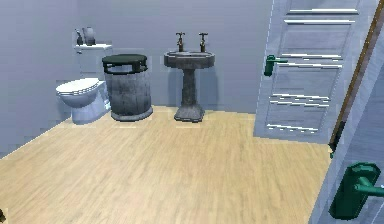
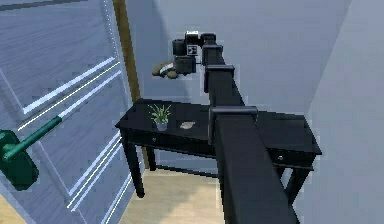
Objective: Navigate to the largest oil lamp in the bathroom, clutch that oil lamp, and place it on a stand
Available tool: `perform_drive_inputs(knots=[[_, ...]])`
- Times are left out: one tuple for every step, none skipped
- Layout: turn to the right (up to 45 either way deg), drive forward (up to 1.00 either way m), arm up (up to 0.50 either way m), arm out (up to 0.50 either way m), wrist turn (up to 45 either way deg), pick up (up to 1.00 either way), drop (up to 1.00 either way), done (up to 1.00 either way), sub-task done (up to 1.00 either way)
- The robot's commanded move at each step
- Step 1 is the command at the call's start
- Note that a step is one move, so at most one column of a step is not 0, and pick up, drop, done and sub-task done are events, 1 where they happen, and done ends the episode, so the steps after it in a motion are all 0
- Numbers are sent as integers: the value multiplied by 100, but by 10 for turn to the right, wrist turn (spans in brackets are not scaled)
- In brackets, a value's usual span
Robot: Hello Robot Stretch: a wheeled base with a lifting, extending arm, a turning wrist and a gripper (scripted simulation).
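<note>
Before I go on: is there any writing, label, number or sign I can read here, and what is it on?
None: nothing here can be read as text.
The two white squares at the arm's far end carry black marks, but they are patterns, not letters or numbers.
The panelled door, dark bin, sink, toilet and black table have plain surfaces, with no labels or signs.
</note>
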Motion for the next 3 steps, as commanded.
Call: perform_drive_inputs(knots=[[0, 0, 0, 0, -450, 0, 0, 0, 0], [0, 0, 0, 0, -450, 0, 0, 0, 0], [0, 0, 0, 0, -270, 0, 0, 0, 0]])
